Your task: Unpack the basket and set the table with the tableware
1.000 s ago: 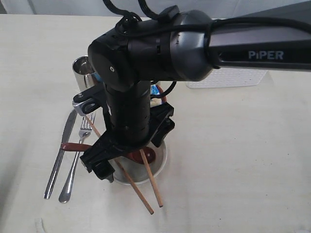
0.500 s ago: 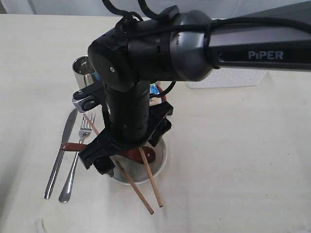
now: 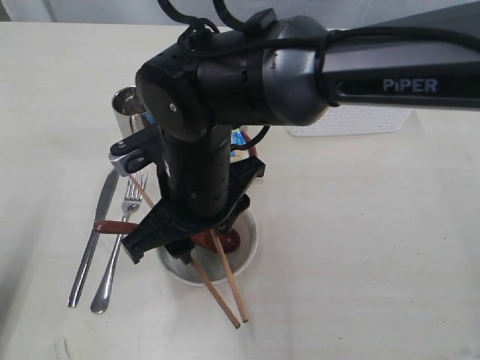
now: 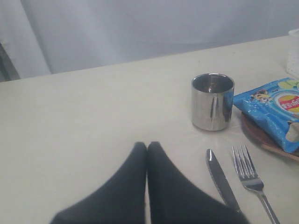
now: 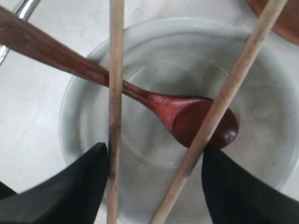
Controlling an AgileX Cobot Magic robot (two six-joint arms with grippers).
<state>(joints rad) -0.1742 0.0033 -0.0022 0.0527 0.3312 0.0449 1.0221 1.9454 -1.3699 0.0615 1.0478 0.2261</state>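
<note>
My right gripper (image 5: pixel 156 161) is open over the white bowl (image 5: pixel 266 154), and both wooden chopsticks (image 5: pixel 115 93) pass between its fingers. One finger touches a stick. The sticks lie across the bowl over the reddish-brown spoon (image 5: pixel 196 119), whose bowl rests inside. In the exterior view the right arm hides most of the bowl (image 3: pixel 249 241); the chopsticks (image 3: pixel 225 289) stick out toward the near edge. Knife (image 3: pixel 88 244), fork (image 3: pixel 114 259) and spoon handle (image 3: pixel 112 226) lie to the left, with the steel cup (image 3: pixel 124 103) behind. My left gripper (image 4: pixel 147 145) is shut and empty above the table (image 4: pixel 93 116).
The white basket (image 3: pixel 352 120) stands at the back right, partly behind the arm. The blue chips packet (image 4: pixel 273 109) lies on the brown plate (image 4: pixel 254 133) beside the cup (image 4: pixel 212 101), knife (image 4: pixel 219 179) and fork (image 4: pixel 247 172).
The right gripper's fingers have drawn in round the chopsticks. The sticks' near ends have come closer together.
</note>
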